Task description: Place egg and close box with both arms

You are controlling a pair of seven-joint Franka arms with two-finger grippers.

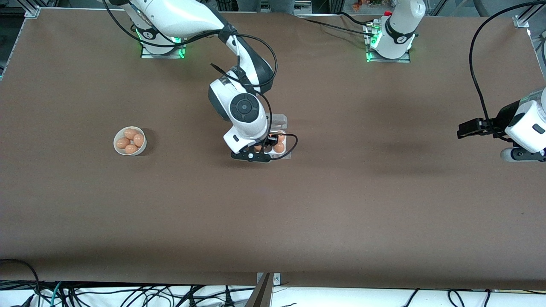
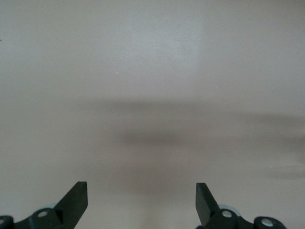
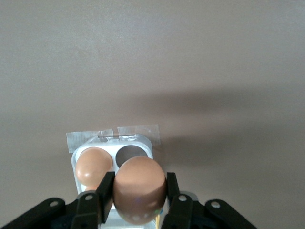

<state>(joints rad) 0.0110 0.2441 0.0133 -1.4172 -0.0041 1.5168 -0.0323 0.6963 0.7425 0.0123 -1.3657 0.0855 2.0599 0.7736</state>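
right gripper (image 3: 139,202): clenched on smooth brown egg (image 3: 139,188), just beside clear plastic four-cell egg carton (image 3: 143,143)
step tip: centre egg above empty cell (image 3: 132,153), lower gently, then release
left gripper (image 2: 141,202): jaws spread, empty, waiting over bare brown table (image 1: 341,192)

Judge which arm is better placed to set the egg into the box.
Right. The right gripper is shut on an egg just beside the box, where an empty cell shows. The left gripper waits open over bare table at the left arm's end.
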